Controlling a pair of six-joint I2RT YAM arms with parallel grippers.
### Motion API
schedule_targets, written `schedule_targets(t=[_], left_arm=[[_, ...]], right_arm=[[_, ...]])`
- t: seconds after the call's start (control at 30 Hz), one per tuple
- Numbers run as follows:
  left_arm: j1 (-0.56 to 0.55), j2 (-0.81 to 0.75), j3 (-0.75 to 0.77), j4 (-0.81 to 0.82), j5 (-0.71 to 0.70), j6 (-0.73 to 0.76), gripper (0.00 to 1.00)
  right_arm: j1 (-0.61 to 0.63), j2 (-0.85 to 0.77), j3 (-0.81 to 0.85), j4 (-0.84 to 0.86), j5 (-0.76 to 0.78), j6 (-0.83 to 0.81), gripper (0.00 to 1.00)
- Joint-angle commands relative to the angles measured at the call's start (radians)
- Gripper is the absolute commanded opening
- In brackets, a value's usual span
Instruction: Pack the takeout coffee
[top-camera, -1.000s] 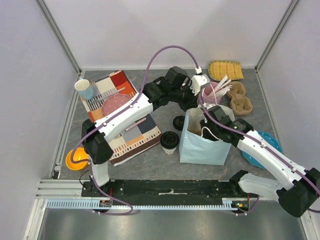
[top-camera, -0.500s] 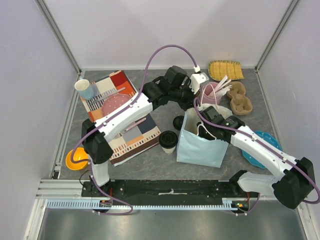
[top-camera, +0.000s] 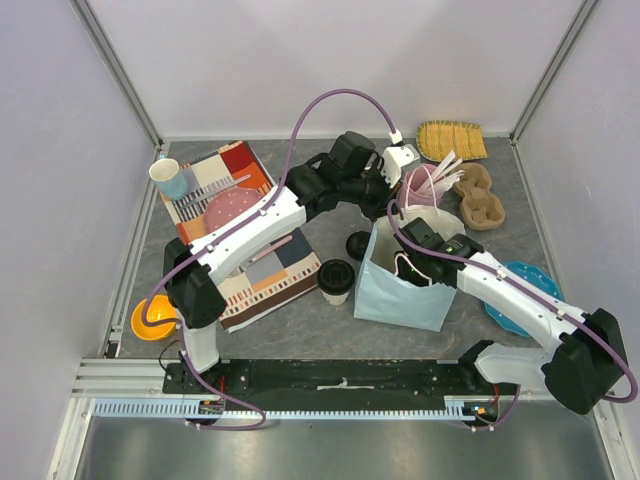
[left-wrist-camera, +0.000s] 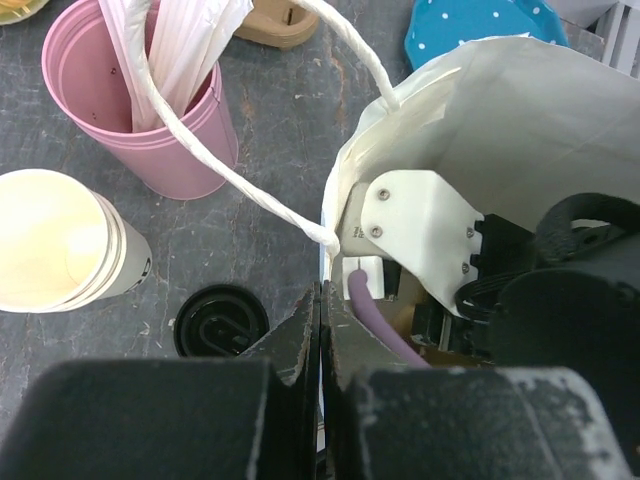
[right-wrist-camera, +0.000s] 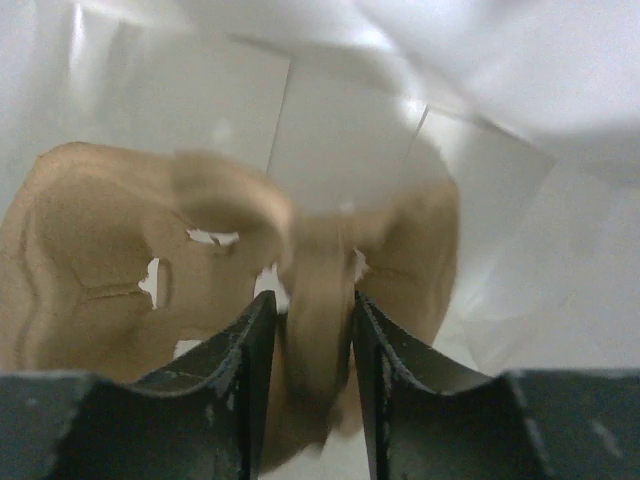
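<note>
No readable writing or brand marks appear on any item. The patterned mat (top-camera: 240, 215) covers the table's left side, with a pink plate (top-camera: 230, 208) on it. The light-blue paper bag (top-camera: 405, 290) stands open at centre; inside it lies a brown pulp cup carrier (right-wrist-camera: 110, 260). The right gripper (right-wrist-camera: 305, 350) is down inside the bag, its fingers partly apart, straddling a ridge of the carrier. The left gripper (left-wrist-camera: 320, 330) is fully closed, pinching the bag's paper rim. The takeout coffee (top-camera: 337, 281) stands on the table just left of the bag. A pink tumbler (left-wrist-camera: 140, 110) holds white straws (left-wrist-camera: 165, 40). A loose black lid (left-wrist-camera: 220, 322) lies nearby.
</note>
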Motion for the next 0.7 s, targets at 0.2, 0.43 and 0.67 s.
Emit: schedule_targets(t=[0.2,0.43,0.67], left_arm=[[-0.021,-0.049,0.007,0.057,0.075,-0.040,0.02],[-0.021,-0.055,-0.002,0.049,0.087,-0.018,0.02],[-0.021,-0.060,-0.009,0.029,0.107,0.028,0.02]], right_arm=[[-0.006,0.045,-0.026,0.036,0.057,0.004,0.54],[-0.007,0.028,0.029,0.015,0.068,-0.005,0.70],[-0.007,-0.035,0.107,-0.014,0.055,-0.042,0.98]])
